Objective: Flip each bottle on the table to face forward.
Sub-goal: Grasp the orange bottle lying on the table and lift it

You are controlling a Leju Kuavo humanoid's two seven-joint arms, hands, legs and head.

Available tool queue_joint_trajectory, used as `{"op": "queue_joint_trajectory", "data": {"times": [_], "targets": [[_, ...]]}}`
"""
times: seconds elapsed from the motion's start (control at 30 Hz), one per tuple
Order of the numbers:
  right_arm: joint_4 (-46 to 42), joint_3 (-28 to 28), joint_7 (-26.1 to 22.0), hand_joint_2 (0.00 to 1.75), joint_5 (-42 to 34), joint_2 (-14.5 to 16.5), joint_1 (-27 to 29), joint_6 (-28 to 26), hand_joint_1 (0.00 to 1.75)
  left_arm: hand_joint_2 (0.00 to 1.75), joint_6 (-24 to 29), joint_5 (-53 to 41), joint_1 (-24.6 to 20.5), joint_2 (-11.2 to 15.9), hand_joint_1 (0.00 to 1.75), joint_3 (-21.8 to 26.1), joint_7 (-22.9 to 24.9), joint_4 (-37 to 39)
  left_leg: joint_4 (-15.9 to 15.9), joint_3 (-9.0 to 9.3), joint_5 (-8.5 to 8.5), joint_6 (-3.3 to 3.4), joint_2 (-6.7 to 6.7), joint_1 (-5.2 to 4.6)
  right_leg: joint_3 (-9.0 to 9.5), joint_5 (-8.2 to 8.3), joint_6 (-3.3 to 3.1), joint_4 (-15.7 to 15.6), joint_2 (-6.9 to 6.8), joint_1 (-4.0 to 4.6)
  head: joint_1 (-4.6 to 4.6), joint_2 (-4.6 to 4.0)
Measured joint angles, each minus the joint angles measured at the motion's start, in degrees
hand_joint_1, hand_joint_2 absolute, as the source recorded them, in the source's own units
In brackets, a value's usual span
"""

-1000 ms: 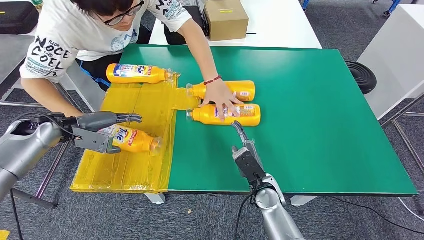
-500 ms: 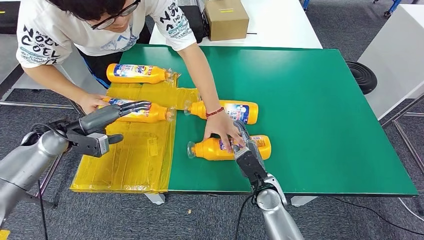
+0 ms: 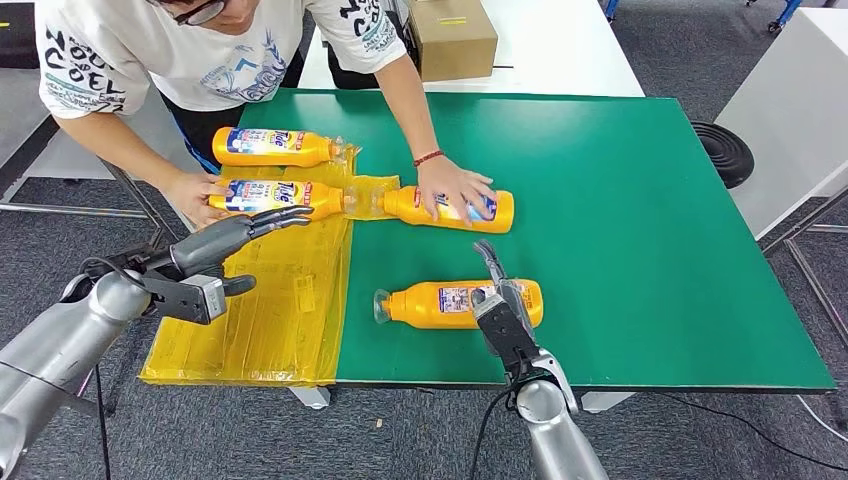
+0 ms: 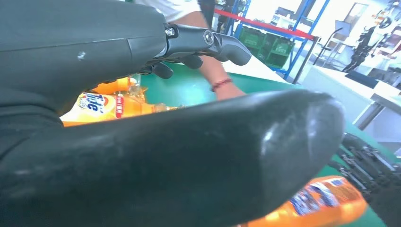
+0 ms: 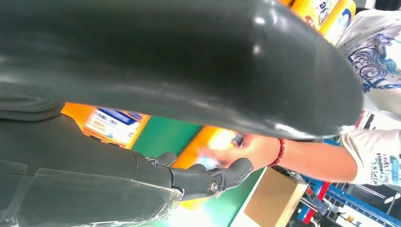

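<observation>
We face the green table (image 3: 620, 200), whose left end is covered by a yellow sheet (image 3: 270, 320). A person (image 3: 200, 55) leans in from the far side, one hand pressing on the bottle at mid-table (image 3: 450, 209), the other on the middle bottle on the sheet (image 3: 275, 196); a further bottle (image 3: 275, 147) lies beyond it near the far edge. A cardboard box (image 3: 452, 38) sits on the white table behind.

The nearest bottle (image 3: 460, 302) lies on its side on the green, cap toward the sheet, a small-print label uppermost. We judge this the one next in line for flipping.

Our right hand (image 3: 498, 305) hangs over its base end, fingers stretched forward and holding nothing; we cannot tell whether they touch the bottle. Our left hand (image 3: 215, 260) hovers above the sheet, fingers spread toward the person's bottle, thumb apart, empty.

As we read it, the step is to wait while the person arranges the bottles. The next move calls for lowering the right hand around the body, closing firmly, and rolling it until the front label faces up. The bottles under the person's hands are best left alone for now.
</observation>
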Motion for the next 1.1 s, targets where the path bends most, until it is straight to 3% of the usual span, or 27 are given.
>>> {"op": "queue_joint_trajectory", "data": {"times": [0.57,0.7,0.83,1.0,1.1], "targets": [[0.0,-0.5,0.4,0.0,1.4,0.6,-0.1,1.1,0.0,0.0,0.5,-4.8,7.6,-0.7,0.0,3.0,0.2,-1.4,0.0,-0.01,0.0,0.0,-0.01,0.0,0.0,-0.01,-0.01,0.0,-0.01,0.0,-0.01,0.0],[-0.4,-0.5,1.2,0.0,3.3,0.7,0.0,1.0,0.0,0.0,-2.1,-7.0,8.2,-2.0,0.0,5.4,4.6,0.1,0.0,-0.01,0.0,0.0,-0.01,-0.01,0.0,0.0,0.0,0.0,0.0,-0.01,0.0,0.0],[-1.9,-0.5,1.9,0.0,4.6,0.7,0.5,1.0,0.0,1.75,-2.8,-6.2,9.9,-4.5,0.0,8.6,9.8,2.3,0.0,-0.01,0.0,0.0,-0.01,-0.01,0.0,0.0,0.0,0.0,-0.01,-0.01,-0.01,0.0],[-2.3,-0.4,2.3,0.0,5.5,0.7,0.6,1.6,0.0,1.75,-2.4,-2.4,12.7,-7.4,0.0,11.3,15.0,4.6,0.0,-0.03,-0.03,0.0,0.01,-0.01,-0.02,-0.01,0.0,0.0,0.0,-0.01,0.0,0.0],[-2.3,-0.3,2.3,0.0,5.8,0.7,0.6,1.6,0.0,1.75,-2.1,-1.3,14.2,-8.3,0.0,11.9,15.8,5.4,0.0,-0.04,-0.03,0.0,0.0,-0.01,-0.04,-0.01,0.0,0.0,-0.01,0.0,-0.01,0.0]]}}
